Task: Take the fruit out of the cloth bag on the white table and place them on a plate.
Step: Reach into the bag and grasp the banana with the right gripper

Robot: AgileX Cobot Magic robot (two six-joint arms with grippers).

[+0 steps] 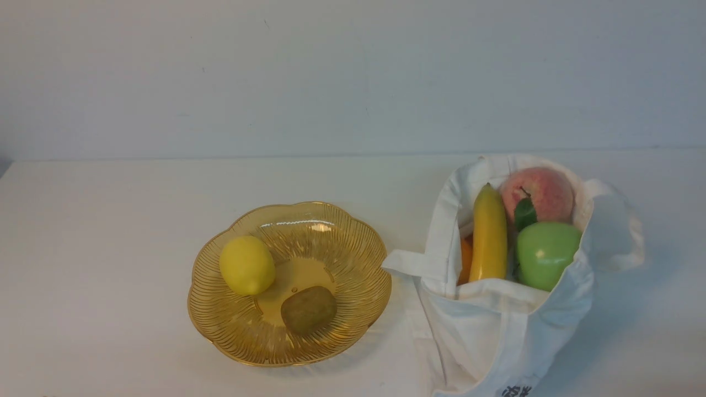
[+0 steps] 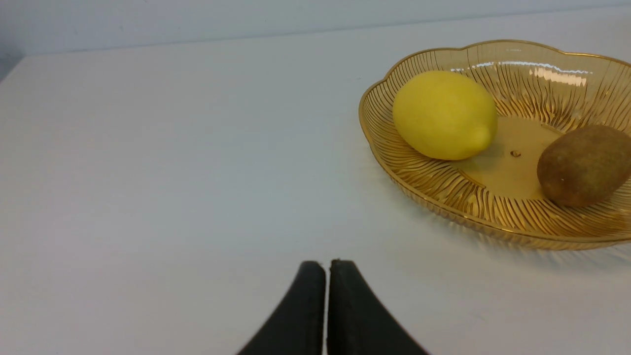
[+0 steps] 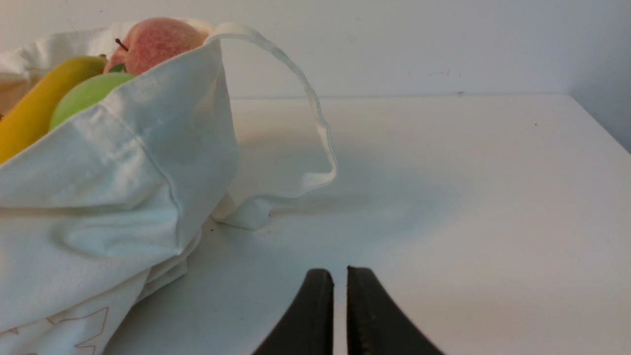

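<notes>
On the counter (image 1: pixel 110 248), the bag (image 1: pixel 469 325) is left gaping beside the plate (image 1: pixel 298 359), presumably so that banana (image 1: pixel 488 237), peach (image 1: pixel 543 193) and apple (image 1: pixel 547 256) can be reached, while the left tool (image 2: pixel 327 264) is closed on nothing and the right tool (image 3: pixel 340 271), slightly parted, is kept empty.

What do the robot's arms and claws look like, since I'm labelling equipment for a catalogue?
Each wrist view shows only a pair of dark, near-black, narrow fingers tapering toward their tips, slightly blurred: the left claw and the right claw. They look alike, with no visible markings or cables. The arms themselves are out of view.
</notes>
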